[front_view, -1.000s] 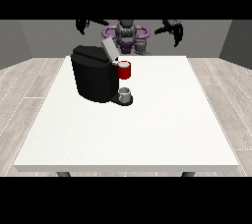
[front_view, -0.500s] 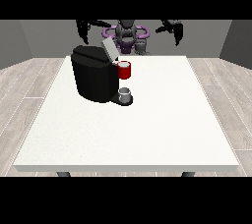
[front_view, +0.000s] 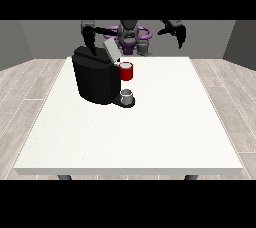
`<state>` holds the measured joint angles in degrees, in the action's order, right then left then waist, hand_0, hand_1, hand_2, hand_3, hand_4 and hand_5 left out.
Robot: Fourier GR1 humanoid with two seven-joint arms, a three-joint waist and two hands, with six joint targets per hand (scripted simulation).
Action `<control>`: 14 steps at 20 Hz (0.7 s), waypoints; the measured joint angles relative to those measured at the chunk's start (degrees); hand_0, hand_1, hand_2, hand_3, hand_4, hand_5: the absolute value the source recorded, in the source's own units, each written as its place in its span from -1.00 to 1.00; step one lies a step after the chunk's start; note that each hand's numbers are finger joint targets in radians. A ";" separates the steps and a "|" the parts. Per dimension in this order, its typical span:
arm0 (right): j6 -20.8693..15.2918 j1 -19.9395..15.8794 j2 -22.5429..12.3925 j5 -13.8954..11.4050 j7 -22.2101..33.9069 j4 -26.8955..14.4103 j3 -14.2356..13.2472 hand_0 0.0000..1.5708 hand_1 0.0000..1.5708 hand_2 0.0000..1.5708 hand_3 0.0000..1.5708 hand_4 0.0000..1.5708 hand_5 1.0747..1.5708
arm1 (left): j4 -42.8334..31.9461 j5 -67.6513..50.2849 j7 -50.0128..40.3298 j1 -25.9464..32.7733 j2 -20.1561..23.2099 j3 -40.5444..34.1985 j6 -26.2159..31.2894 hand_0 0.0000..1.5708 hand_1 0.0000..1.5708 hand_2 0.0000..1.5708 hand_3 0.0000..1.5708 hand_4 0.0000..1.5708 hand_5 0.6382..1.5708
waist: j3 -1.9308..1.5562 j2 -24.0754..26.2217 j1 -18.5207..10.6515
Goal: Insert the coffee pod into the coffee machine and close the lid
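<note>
The grey coffee pod (front_view: 127,94) sits on the machine's base (front_view: 150,132) at the coffee machine's (front_view: 97,79) five o'clock, under a red thing at the machine (front_view: 126,71). Likely light, rigid, slick: pinch its sides. Both hands (front_view: 90,37) (front_view: 176,31) hover; finger state unclear

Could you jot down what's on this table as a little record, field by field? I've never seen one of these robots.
surface: large white table
machine: black coffee machine on the table's far left part, its lid tilted up
at the machine: a red thing
below it: a grey thing on the machine's base
robot hand at the view's left: raised above the machine
robot hand at the view's right: raised, holding nothing visible
</note>
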<state>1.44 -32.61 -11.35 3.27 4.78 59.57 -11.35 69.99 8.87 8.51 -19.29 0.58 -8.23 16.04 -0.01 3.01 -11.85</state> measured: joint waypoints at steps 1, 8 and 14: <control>-0.33 -0.70 0.63 -0.40 0.52 0.14 0.81 -1.00 -1.00 -1.00 -1.00 -1.00 1.00 | 0.42 -0.57 -0.37 -0.02 0.88 -0.58 0.31 -1.00 -1.00 -1.00 -1.00 -0.57 1.00 | 0.00 -0.28 0.50; -0.85 -3.80 1.85 -1.59 -0.87 -2.06 2.62 -1.00 -1.00 -1.00 -1.00 -1.00 1.00 | 7.08 -2.06 -3.19 3.34 1.30 0.45 -0.52 -1.00 -1.00 -1.00 -1.00 -0.52 1.00 | 0.03 -2.10 1.26; 0.06 -7.18 1.65 -1.91 -1.16 -2.96 3.46 -1.00 -1.00 -1.00 -1.00 -0.84 1.00 | 8.91 -2.53 -1.91 4.35 3.40 -0.52 -1.42 -1.00 -1.00 -1.00 -1.00 -0.60 1.00 | 0.03 -4.76 2.43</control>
<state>1.51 -39.79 -9.70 1.37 3.62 56.62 -7.89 78.90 6.35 6.59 -14.94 3.99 -8.75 14.62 0.02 -1.75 -9.42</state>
